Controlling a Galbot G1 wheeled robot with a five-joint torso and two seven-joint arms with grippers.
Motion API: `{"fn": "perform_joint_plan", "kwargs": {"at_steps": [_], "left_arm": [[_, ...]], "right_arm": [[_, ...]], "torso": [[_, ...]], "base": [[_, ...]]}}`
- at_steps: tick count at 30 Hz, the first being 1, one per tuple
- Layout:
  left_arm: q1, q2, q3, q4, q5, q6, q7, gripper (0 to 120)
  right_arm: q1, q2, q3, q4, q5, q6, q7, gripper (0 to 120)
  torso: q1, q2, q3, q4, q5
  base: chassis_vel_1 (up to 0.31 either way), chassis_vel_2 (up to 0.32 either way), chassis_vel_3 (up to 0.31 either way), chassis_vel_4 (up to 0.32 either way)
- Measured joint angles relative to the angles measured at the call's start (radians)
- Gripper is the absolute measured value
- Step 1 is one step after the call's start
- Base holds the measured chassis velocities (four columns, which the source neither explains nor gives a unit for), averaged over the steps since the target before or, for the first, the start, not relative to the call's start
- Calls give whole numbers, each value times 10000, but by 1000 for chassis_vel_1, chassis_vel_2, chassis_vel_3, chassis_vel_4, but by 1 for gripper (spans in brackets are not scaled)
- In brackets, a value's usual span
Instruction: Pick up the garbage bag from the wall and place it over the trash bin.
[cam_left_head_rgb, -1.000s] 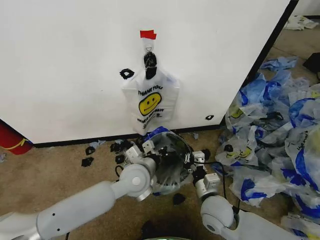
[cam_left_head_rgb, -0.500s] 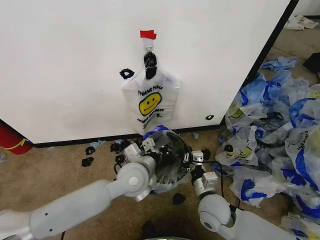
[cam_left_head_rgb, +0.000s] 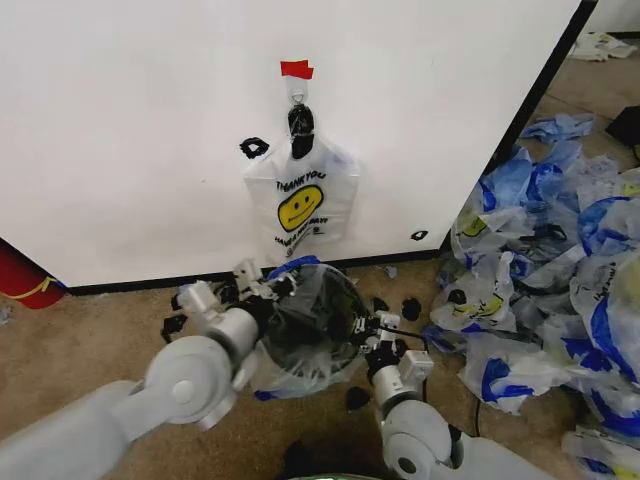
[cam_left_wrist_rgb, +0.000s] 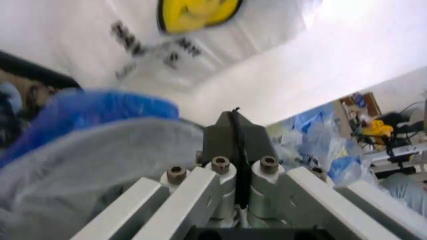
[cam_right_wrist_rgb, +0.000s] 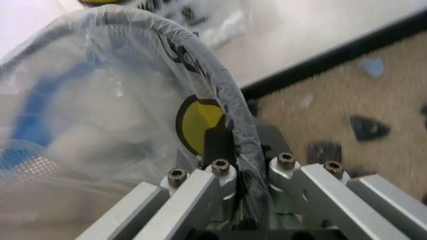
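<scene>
Hanging from a small hook on the large flat white wall panel (cam_left_head_rgb: 120, 120), a thin translucent white plastic bag with a yellow smiley face (cam_left_head_rgb: 300, 205) sits just above the small round black trash bin (cam_left_head_rgb: 310, 320), which already wears a second clear bag (cam_left_head_rgb: 300, 345) stretched over its rim. The left gripper (cam_left_head_rgb: 250, 285) sits at the bin's left edge, its fingers (cam_left_wrist_rgb: 235, 140) pressed together. The right gripper (cam_left_head_rgb: 372, 330) at the right edge pinches the film-covered rim between its fingers (cam_right_wrist_rgb: 220, 150).

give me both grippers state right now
left gripper: shut, pads together, nothing seen between them.
right gripper: shut on the bag film over the trash bin rim.
</scene>
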Motion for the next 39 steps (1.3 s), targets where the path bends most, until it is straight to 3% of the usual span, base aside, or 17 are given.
{"fn": "perform_joint_plan", "kwargs": {"at_steps": [7, 16, 36, 39], "left_arm": [[1243, 297, -1025, -74, 494, 46, 485, 0], [1923, 182, -1466, -57, 772, 43, 578, 0], [2367, 68, -1510, 62, 1066, -3, 665, 0], [2431, 51, -1510, 96, 1135, -5, 672, 0]], "right_arm": [[0, 203, -252, 6, 443, -433, 445, 0], [-35, 278, -376, -501, 332, -672, 507, 0], [-36, 644, -296, -1215, 193, -575, 392, 0], [-58, 650, -302, -1237, 117, -610, 399, 5]], "torso": [[0, 0, 0, -1, -1], [0, 0, 1, -1, 1], [0, 1, 0, 0, 1], [0, 1, 0, -1, 2]], "base": [[0, 0, 0, 0], [0, 0, 0, 0], [0, 0, 0, 0], [0, 0, 0, 0]]}}
